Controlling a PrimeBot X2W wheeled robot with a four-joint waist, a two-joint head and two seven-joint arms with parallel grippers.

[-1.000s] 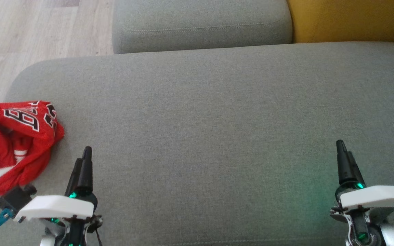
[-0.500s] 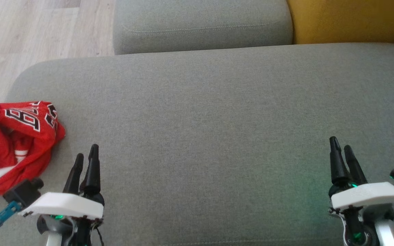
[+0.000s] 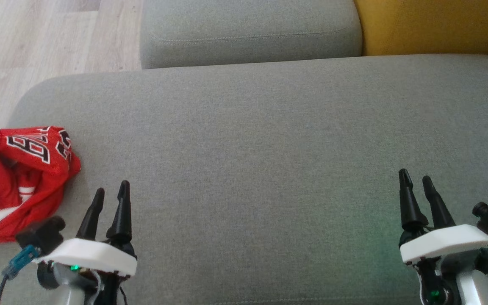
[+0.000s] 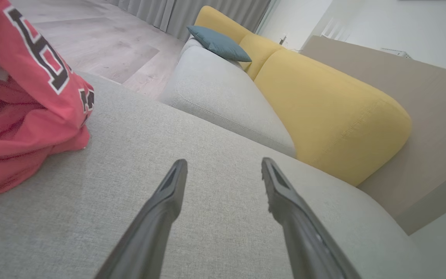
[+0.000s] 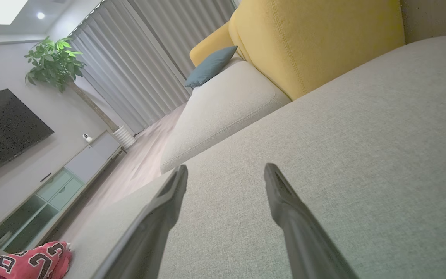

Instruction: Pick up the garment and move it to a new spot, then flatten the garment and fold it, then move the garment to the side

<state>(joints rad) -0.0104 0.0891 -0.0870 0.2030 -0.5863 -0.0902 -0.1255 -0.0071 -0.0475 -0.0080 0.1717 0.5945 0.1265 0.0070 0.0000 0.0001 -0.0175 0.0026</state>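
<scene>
Head view: the red garment (image 3: pixel 19 182), with black and white lettering, lies crumpled at the left end of the wide grey seat cushion (image 3: pixel 244 140), close to its edge and beside the wooden floor (image 3: pixel 36 38). The left gripper (image 3: pixel 112 187) hangs at the lower left, just beside the garment but not touching it, its two dark fingers parted with nothing between them. The right gripper (image 3: pixel 415 175) sits at the lower right, well apart from the garment, its fingers likewise spread and empty. Beyond the seat are a second grey cushion (image 3: pixel 248 29) and a yellow backrest (image 3: pixel 430 25). Left wrist view: the left gripper (image 4: pixel 223 162) points over bare grey fabric with its jaws wide apart, and the garment (image 4: pixel 21 116) bulks up at the left of the frame, clear of both fingers. A blue pillow (image 4: pixel 219 44) rests against the yellow backrest (image 4: pixel 323 108) farther along. Right wrist view: the right gripper (image 5: pixel 226 167) also shows its jaws standing apart above the seat, holding nothing. The garment (image 5: pixel 29 263) shows small in the bottom left corner, far from the fingers. A dark television (image 5: pixel 2 128), a leafy plant (image 5: pixel 54 58) and grey curtains (image 5: pixel 149 66) stand behind.
</scene>
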